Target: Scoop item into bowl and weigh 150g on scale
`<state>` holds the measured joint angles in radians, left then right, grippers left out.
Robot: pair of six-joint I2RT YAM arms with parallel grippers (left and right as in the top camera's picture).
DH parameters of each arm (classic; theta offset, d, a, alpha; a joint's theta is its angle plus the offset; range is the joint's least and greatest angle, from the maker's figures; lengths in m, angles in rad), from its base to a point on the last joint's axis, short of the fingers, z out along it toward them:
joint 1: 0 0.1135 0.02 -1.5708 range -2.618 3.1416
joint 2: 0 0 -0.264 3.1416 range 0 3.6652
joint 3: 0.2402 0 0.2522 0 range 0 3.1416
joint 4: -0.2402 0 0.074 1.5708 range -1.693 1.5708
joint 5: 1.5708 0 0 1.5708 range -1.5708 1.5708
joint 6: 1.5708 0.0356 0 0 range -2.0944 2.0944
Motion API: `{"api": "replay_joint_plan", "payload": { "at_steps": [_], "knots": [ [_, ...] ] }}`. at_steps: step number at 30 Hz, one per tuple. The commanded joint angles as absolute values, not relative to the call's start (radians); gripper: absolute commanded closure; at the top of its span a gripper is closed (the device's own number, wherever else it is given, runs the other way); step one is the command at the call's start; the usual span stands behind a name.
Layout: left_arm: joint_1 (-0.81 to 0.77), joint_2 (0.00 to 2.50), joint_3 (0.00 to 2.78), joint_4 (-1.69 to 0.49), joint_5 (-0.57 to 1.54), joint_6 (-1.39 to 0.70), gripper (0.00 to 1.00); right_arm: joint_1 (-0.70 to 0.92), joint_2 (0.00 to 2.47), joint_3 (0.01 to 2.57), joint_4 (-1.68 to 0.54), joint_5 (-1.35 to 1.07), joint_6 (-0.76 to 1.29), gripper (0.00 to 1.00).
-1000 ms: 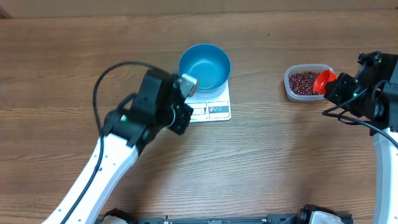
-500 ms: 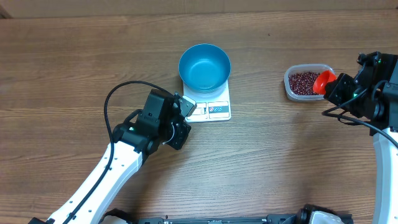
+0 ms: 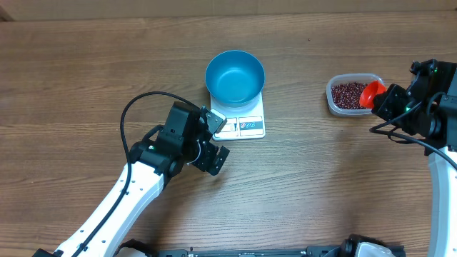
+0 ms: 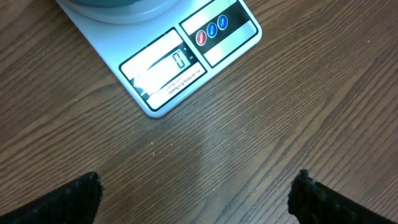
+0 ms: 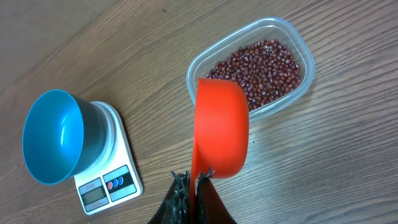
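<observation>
- Left gripper (image 4: 199, 208) is standing wide open, gripping nothing, hanging over bare surface (image 4: 261, 137) near the scale (image 4: 168, 68).
- Right gripper (image 5: 189, 193) is pinching tight on the handle of an orange-red scoop (image 5: 221, 127) at the tub's edge.
- Beans (image 5: 261, 68), small and dark red-brown, are lying loose in the clear tub (image 5: 309, 62), well apart from the scale.
- Blue bowl (image 3: 235, 76) is sitting on the scale.
- Display (image 4: 179, 60) is reading "0"; the lettering on the one red and two blue buttons (image 4: 212, 29) is too small to read.

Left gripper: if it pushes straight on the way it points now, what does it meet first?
The left gripper would probably meet the bare table, just short of the scale's display edge; its open fingers point down at wood, depth unclear.
</observation>
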<state>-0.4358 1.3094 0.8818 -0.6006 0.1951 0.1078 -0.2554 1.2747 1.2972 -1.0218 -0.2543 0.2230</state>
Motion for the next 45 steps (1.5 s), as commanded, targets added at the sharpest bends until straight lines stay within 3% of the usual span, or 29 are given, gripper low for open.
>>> {"api": "replay_joint_plan", "payload": {
  "at_steps": [1,15,29,45],
  "knots": [
    [-0.431,1.316,0.878,-0.599,0.199,0.112,0.0,-0.259,1.27,1.315,-1.019,-0.244,0.215,0.96],
    [-0.431,1.296,0.879,-0.597,0.231,0.212,0.0,-0.259,1.27,1.315,-1.02,-0.244,0.215,0.96],
    [-0.431,1.084,0.853,-0.599,0.166,0.172,0.0,-0.259,1.27,1.315,-1.02,-0.244,0.215,0.96],
    [-0.431,1.042,0.704,-0.443,0.131,0.149,0.0,-0.259,1.27,1.315,-1.02,-0.244,0.215,0.96]
  ]
}}
